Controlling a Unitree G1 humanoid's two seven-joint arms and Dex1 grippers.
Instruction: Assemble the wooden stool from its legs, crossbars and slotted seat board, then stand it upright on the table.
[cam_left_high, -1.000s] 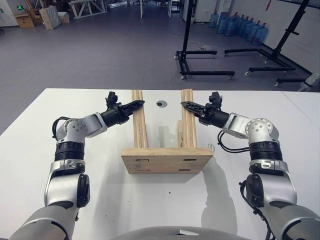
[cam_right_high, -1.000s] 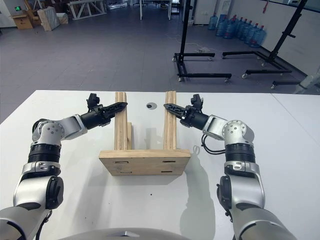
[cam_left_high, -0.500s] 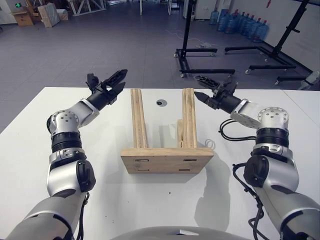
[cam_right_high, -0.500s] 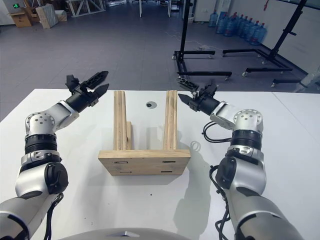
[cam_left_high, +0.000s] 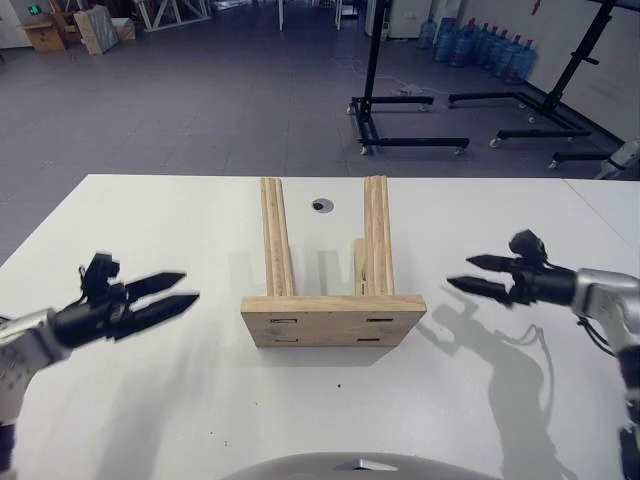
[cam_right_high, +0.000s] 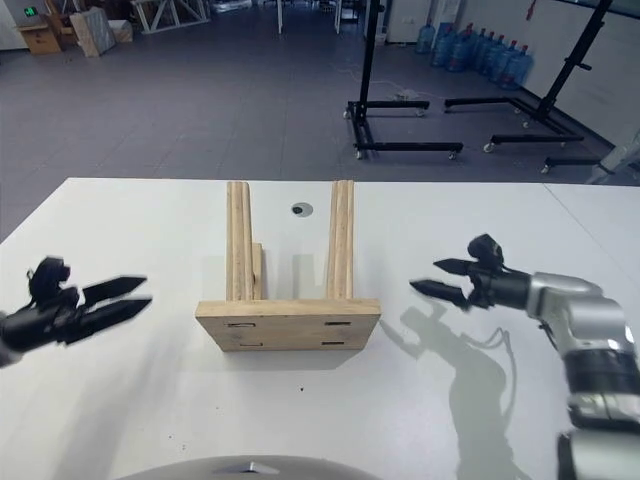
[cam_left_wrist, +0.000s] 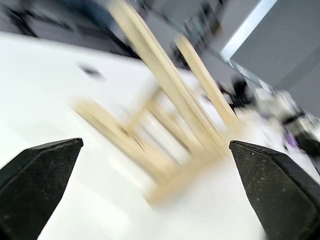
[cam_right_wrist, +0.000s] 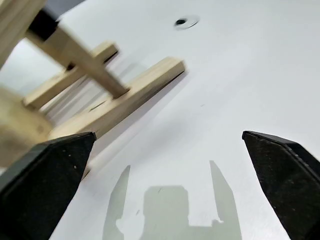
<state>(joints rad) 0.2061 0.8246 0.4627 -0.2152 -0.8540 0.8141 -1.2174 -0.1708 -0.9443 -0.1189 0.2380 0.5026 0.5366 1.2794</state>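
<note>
Both arms have been drawn back from the legs (cam_left_high: 276, 235) toward the table's (cam_left_high: 150, 215) side edges, left gripper (cam_left_high: 190, 286) and right gripper (cam_left_high: 458, 270) seen parted and empty, while the stool (cam_left_high: 333, 318) is left lying on its side mid-table, so uprighting remains undone.

A small round grommet (cam_left_high: 322, 206) is sitting behind the stool. Behind it, grey floor (cam_left_high: 200, 90) is stretching back. Two black wheeled stands (cam_left_high: 415, 144) are standing at right rear. Blue water bottles (cam_left_high: 490, 52) are lining the wall behind them. Cardboard boxes (cam_left_high: 48, 38) are sitting far left.
</note>
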